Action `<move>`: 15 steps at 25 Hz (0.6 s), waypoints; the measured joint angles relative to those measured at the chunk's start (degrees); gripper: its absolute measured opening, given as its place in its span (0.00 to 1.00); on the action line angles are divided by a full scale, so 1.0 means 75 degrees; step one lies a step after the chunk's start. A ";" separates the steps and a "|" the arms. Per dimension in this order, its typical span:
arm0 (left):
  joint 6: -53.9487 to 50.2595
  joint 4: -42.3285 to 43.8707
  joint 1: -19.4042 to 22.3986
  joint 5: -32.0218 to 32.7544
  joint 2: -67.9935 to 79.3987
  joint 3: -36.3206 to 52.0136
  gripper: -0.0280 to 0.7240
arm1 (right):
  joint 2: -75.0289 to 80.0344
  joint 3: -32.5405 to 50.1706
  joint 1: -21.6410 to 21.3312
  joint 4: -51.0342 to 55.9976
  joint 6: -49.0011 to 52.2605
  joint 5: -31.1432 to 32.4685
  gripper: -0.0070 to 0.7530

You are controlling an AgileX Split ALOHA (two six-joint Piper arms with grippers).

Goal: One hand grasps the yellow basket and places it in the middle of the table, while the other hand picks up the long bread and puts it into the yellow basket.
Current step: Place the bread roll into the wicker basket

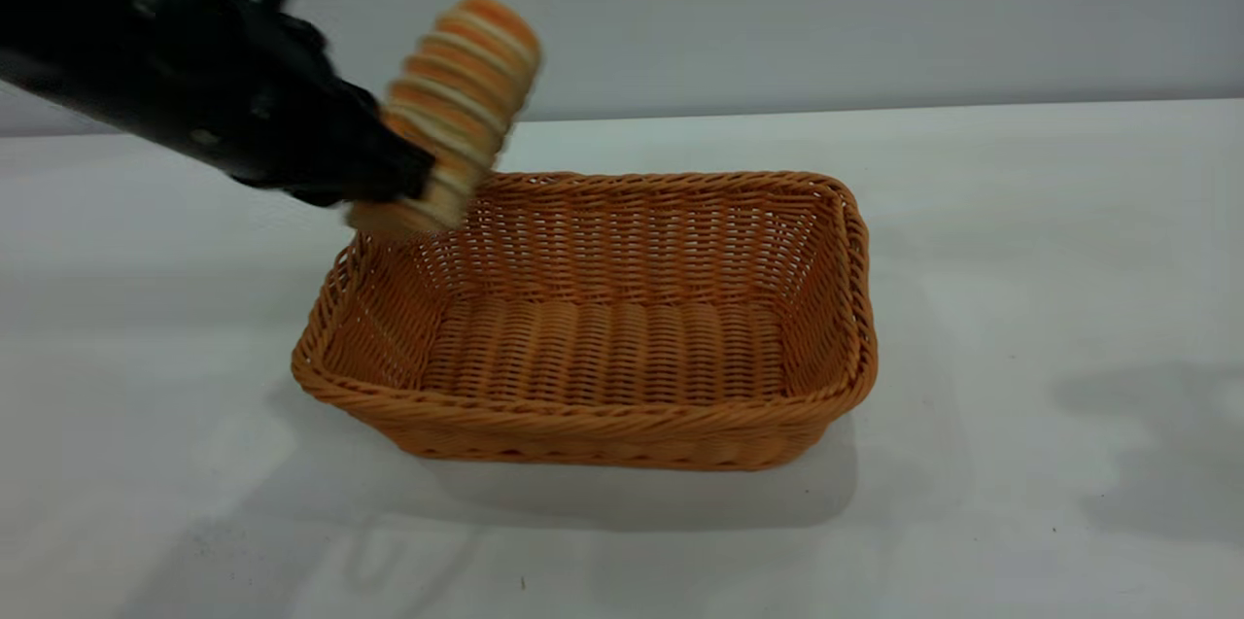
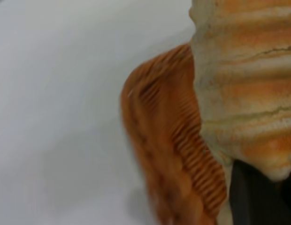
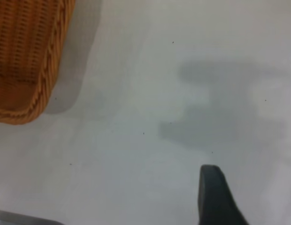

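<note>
The yellow basket [image 1: 603, 327] stands empty in the middle of the white table [image 1: 1020, 259]. My left gripper [image 1: 413, 174] comes in from the upper left and is shut on the lower end of the long bread [image 1: 457, 104], which tilts up in the air over the basket's far left corner. In the left wrist view the bread [image 2: 248, 84] fills the right of the frame beside the basket rim [image 2: 173, 140]. My right gripper [image 3: 251, 187] hovers open over bare table, off to the side of the basket corner [image 3: 28, 65]; it is outside the exterior view.
A grey wall [image 1: 875, 7] rises behind the table's far edge. Arm shadows lie on the table right of the basket.
</note>
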 joint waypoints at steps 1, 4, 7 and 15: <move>-0.0037 0.0000 -0.0128 -0.0216 0.0171 0.0000 0.11 | 0.0000 0.0000 0.0000 0.0000 0.0000 0.0000 0.58; -0.0166 -0.0008 -0.0435 -0.0417 0.0559 0.0000 0.15 | 0.0000 0.0000 0.0000 0.0000 0.0000 0.0000 0.58; -0.0188 -0.0014 -0.0580 -0.0303 0.0777 0.0000 0.29 | 0.0000 0.0000 0.0000 0.0000 0.0000 0.0000 0.58; -0.0221 -0.0433 -0.0454 0.1917 0.0040 -0.0279 0.71 | 0.0000 0.0000 0.0000 0.0006 0.0000 0.0008 0.58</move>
